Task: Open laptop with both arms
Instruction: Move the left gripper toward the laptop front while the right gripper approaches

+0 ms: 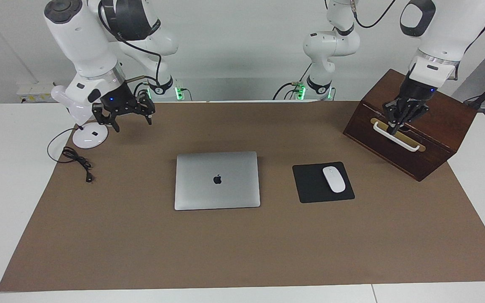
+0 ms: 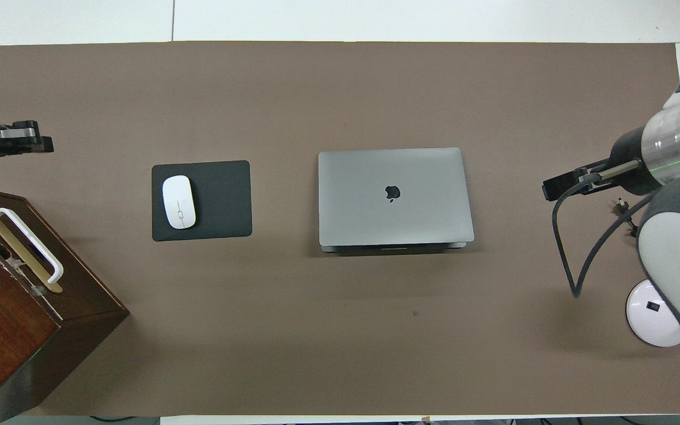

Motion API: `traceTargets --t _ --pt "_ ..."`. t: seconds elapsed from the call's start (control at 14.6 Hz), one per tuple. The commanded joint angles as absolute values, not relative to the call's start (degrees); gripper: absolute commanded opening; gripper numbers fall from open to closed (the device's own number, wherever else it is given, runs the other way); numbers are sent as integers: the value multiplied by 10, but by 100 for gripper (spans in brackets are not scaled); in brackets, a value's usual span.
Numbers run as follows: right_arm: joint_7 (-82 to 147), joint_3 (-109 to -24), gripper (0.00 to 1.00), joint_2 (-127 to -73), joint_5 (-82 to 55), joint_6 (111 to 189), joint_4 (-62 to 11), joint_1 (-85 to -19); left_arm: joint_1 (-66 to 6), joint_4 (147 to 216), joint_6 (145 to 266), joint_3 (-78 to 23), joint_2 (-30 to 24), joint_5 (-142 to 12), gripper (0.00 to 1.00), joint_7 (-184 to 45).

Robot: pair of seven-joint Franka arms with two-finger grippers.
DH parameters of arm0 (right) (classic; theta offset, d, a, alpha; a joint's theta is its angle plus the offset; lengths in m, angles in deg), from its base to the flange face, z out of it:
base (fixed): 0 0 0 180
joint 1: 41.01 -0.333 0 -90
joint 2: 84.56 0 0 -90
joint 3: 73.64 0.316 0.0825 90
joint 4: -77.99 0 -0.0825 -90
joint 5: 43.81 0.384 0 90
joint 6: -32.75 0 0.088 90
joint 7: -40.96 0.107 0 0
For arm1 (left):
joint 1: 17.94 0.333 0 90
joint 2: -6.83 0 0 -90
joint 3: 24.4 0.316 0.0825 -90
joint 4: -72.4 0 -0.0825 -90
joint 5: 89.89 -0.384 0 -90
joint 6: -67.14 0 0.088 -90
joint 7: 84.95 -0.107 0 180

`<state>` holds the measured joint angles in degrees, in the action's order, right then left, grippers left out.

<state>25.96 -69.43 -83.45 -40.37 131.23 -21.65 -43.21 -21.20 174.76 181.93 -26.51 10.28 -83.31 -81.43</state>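
Observation:
The silver-grey laptop (image 1: 217, 180) lies closed in the middle of the brown mat, apple logo up; it also shows in the overhead view (image 2: 393, 195). My right gripper (image 1: 131, 120) hangs open and empty in the air over the mat at the right arm's end, between the lamp base and the laptop, and shows in the overhead view (image 2: 552, 189). My left gripper (image 1: 394, 126) is up over the mat beside the wooden box, and shows in the overhead view (image 2: 36, 141). Neither gripper touches the laptop.
A black mouse pad (image 1: 310, 187) with a white mouse (image 1: 334, 179) lies beside the laptop toward the left arm's end. A dark wooden box (image 1: 436, 122) with a white handle (image 1: 398, 139) stands there too. A white lamp base (image 1: 90, 135) and black cable (image 1: 76, 160) lie at the right arm's end.

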Motion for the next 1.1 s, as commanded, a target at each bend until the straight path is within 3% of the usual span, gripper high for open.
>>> traceTargets --t 0.0,0.55,1.03 --pt "197 -692 100 -818 -406 1352 -268 -430 -247 1851 1915 -259 152 -824 0 -824" --pt "193 -692 100 -802 -546 1400 -333 -525 -342 2031 2157 -259 180 -824 0 -824" --pt "194 -692 100 -793 -549 1487 -421 -555 -431 2199 2382 -259 180 -824 0 -818"
